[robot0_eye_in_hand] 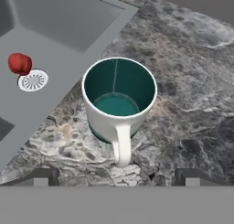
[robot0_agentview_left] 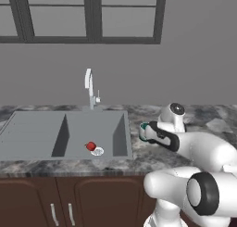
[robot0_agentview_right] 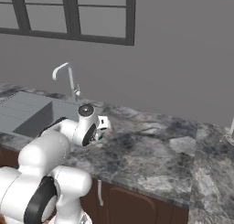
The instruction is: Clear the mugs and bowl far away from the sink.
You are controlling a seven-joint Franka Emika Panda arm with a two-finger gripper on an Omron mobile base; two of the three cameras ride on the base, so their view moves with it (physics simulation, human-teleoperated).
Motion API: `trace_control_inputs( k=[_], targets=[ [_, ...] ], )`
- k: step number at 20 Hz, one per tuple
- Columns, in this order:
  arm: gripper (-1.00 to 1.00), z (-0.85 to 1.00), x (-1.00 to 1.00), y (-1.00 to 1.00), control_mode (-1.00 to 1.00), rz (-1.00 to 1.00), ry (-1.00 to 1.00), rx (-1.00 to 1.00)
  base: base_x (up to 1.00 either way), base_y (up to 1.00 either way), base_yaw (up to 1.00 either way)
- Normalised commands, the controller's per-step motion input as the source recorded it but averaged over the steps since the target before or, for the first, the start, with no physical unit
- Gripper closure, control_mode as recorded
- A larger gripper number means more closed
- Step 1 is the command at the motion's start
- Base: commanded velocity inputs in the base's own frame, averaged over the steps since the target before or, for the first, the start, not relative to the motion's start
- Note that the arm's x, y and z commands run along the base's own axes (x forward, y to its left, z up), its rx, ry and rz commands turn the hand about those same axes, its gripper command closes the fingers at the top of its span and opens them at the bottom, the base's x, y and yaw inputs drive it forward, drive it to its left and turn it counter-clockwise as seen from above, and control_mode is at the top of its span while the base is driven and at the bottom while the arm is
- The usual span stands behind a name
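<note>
Gripper [robot0_eye_in_hand: 117,176]: fingers spread wide, holding nothing, poised over the white mug.
White mug [robot0_eye_in_hand: 119,99]: upright on the table [robot0_eye_in_hand: 192,81], just right of the sink [robot0_eye_in_hand: 55,22]; largely hidden by the arm in the base views.
Red apple [robot0_agentview_left: 90,146]: in the sink's right basin beside the drain [robot0_eye_in_hand: 33,80]; too small to judge its pose.

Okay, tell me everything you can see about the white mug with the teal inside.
The white mug is glossy, like ceramic, with a dark teal inside and base and one looped white handle turned toward the camera in the hand view. It stands upright and empty on the marbled stone counter, just beside the rim of the grey sink. The open gripper hangs above it, not touching.
</note>
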Motion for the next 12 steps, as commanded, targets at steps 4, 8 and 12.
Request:
trace_control_inputs(
  k=[4, 8, 12],
  targets=[
    [-1.00, -0.31, 0.24, 0.00, -1.00, 0.00, 0.00, 0.03, 0.00, 0.00, 0.00],
    [-1.00, -0.23, 0.23, 0.00, -1.00, 0.00, 0.00, 0.00, 0.00, 0.00, 0.00],
    [-1.00, -0.24, 0.20, 0.00, -1.00, 0.00, 0.00, 0.00, 0.00, 0.00, 0.00]
  ],
)
